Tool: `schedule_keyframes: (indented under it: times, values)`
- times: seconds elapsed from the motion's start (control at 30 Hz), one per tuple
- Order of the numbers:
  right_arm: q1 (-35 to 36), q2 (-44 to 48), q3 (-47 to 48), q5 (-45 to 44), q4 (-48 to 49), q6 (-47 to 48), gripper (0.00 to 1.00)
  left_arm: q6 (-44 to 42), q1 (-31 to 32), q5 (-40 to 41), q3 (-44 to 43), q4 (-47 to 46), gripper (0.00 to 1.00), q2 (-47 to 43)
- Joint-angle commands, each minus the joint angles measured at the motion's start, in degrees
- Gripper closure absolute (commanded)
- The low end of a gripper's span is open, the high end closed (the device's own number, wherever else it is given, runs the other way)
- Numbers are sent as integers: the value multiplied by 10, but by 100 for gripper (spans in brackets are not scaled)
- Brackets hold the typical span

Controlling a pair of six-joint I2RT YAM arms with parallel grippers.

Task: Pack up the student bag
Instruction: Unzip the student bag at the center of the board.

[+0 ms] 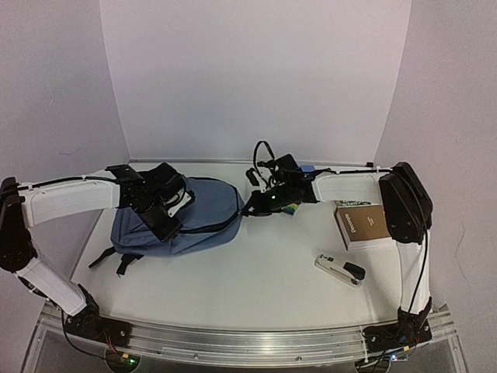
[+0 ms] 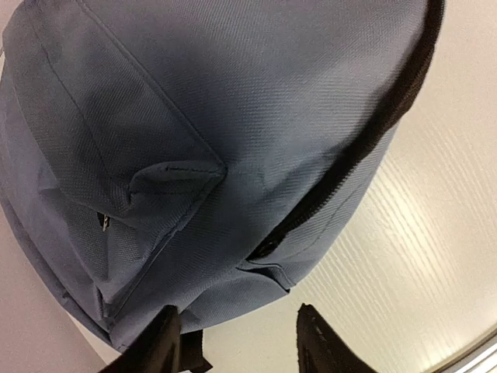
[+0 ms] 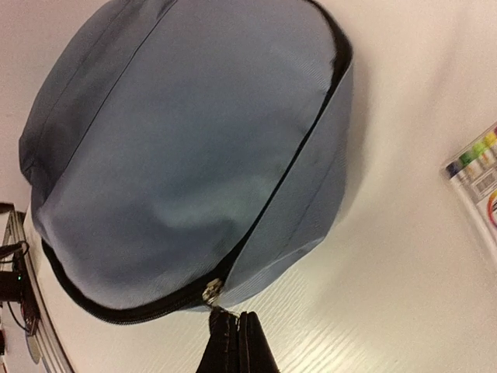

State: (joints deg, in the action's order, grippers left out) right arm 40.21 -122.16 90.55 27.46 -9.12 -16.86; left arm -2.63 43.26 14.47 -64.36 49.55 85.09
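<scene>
Right claw [image 3: 237, 342] clamps the slate-blue fabric backpack's [image 3: 194, 155] metal zipper pull [image 3: 210, 295]; left claw [image 2: 237, 315] gapes, white wood-grain tabletop [image 2: 419, 233] beneath, pale walls [image 1: 256, 78] beyond.

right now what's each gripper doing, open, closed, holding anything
Left gripper: open, fingers apart, holding nothing.
Right gripper: closed, apparently pinching the zipper pull of the student bag.

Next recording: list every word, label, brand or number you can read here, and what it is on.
No text reads clearly.
Brown cardboard box: one white word on top, too blurred to read; print on its green edge, too small.
Marker pack with a colourful label: print too small to read.
Slate-blue fabric backpack: no text seen.
</scene>
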Motion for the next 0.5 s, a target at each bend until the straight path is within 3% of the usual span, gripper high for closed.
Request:
schedule_keyframes:
  times: [0.0,0.07,0.13,0.33,0.47]
  values:
    - [61,51,-21,53,40,-33,100,8,40,-41,2,-32,11,-45]
    - [74,51,-19,58,42,-42,100,5,65,-51,5,-58,2,-47]
    - [82,48,-14,63,43,-52,100,0,82,-54,7,-80,0,-40]
    - [90,40,4,65,47,-69,100,-21,93,-49,2,-122,1,15]
    - [88,40,9,46,47,-59,100,-39,93,-46,-16,-113,9,46]
